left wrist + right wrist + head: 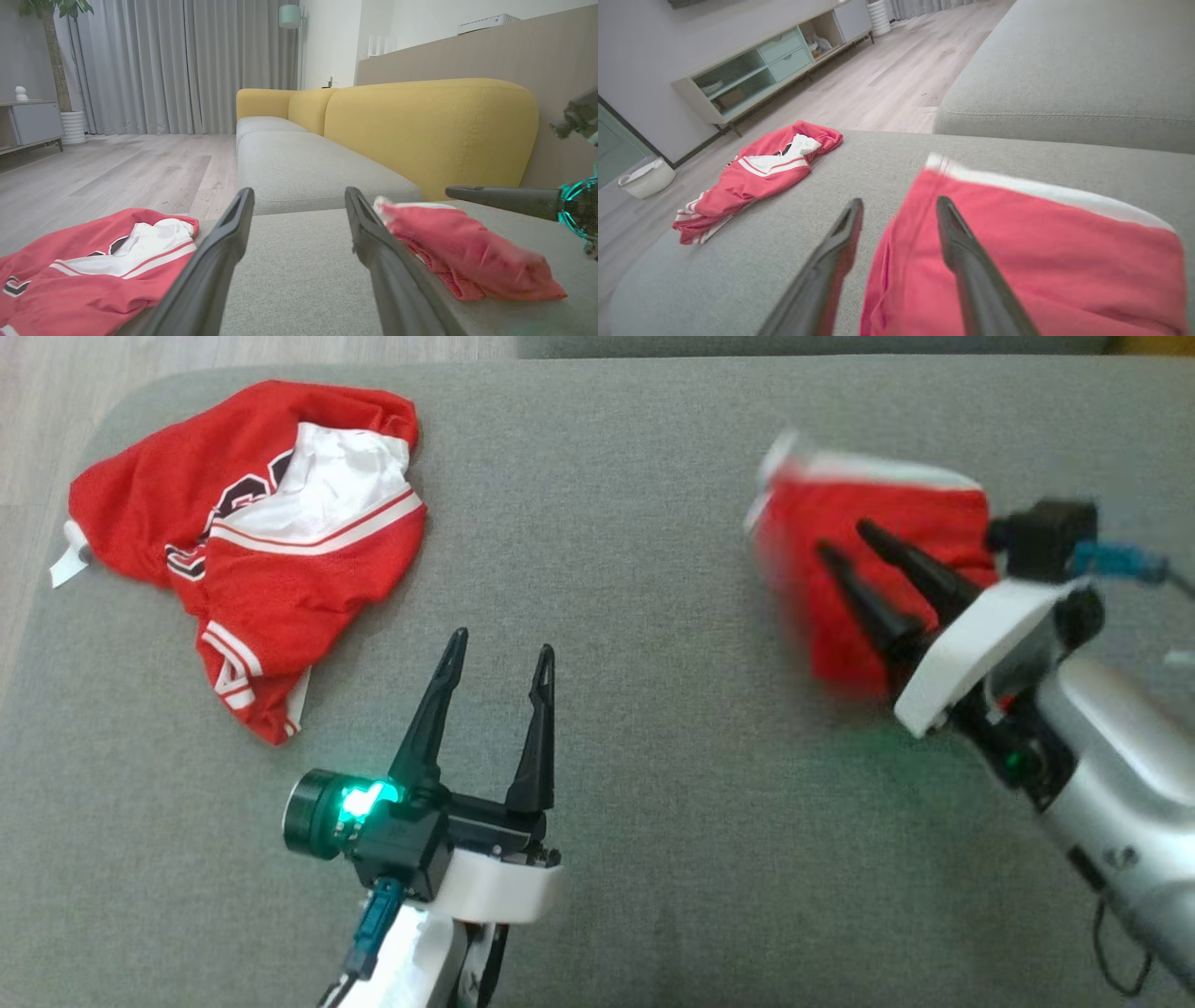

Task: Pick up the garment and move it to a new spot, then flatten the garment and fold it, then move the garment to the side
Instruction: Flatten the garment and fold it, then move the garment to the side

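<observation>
On the grey cushion (607,523), as seen from the head view, a crumpled red jersey (280,569) with white trim lay at the far left, and a blurred red garment (915,509) with a white band lay at the far right. The left tool (502,642) stood released over bare cushion, fingers apart, near the jersey but not touching it. The right tool (842,539) was also spread, its fingers over the red garment. From the left wrist view, the left tool (299,191) gaped with nothing between its fingers; the jersey (93,275) lay to one side, the red garment (467,256) to the other, and a yellow sofa back (420,126) stood behind. From the right wrist view, the right tool (899,201) was released; one finger overlay the red garment (1064,252), the other overlay cushion, with the jersey (756,182) well apart.
</observation>
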Available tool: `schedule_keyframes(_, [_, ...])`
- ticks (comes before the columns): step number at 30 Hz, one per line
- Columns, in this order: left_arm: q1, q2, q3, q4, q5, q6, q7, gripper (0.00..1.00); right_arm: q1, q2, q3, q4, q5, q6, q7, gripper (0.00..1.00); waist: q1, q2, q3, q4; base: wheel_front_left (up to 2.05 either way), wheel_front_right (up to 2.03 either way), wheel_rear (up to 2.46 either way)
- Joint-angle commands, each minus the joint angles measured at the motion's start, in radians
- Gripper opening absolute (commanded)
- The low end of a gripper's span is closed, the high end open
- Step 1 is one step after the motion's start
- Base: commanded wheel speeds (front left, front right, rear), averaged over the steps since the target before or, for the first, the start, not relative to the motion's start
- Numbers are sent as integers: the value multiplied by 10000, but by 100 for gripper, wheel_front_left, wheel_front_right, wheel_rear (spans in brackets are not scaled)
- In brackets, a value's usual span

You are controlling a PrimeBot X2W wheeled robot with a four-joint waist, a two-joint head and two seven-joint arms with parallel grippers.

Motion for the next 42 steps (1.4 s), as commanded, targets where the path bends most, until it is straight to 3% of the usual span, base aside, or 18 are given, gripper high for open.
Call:
schedule_keyframes(1, [-32, -39, 452, -283, 18, 0, -49, 100, 25, -174, -413, -322, -109, 65, -292, 100, 0, -1, -69, -14, 0, 0, 0])
schedule_keyframes(7, [369, -48, 779, -153, -91, 4, -49, 100, 1172, -234, -2418, -83, -1161, 65, -1550, 100, 0, -1, -728, -189, 0, 0, 0])
schedule_keyframes(12, [883, -56, 1128, 55, -405, 56, -49, 100, 2407, 105, -3667, 354, -1865, 65, -2393, 100, 0, -1, -1412, -353, 0, 0, 0])
schedule_keyframes(16, [1423, -13, 1366, 475, -291, 114, -49, 100, 3931, 650, -4536, 267, -2768, 65, -2785, 100, 0, -1, -2078, -417, 0, 0, 0])
schedule_keyframes(21, [1899, 0, 1686, 826, -187, 96, -49, 100, 5723, 1643, -5805, -926, -4363, 65, -2821, 100, 0, -1, -2456, -423, 0, 0, 0])
schedule_keyframes(27, [2357, -16, 2032, 1279, -179, 72, -49, 100, 7149, 2574, -6311, -1559, -5578, 65, -2823, 100, 0, -1, -2742, -429, 0, 0, 0])
schedule_keyframes(42, [2666, -40, 2418, 1532, 89, -137, -49, 100, 7325, 2946, -6502, -1615, -6366, 65, -2825, 100, 0, -1, -2907, -411, 0, 0, 0])
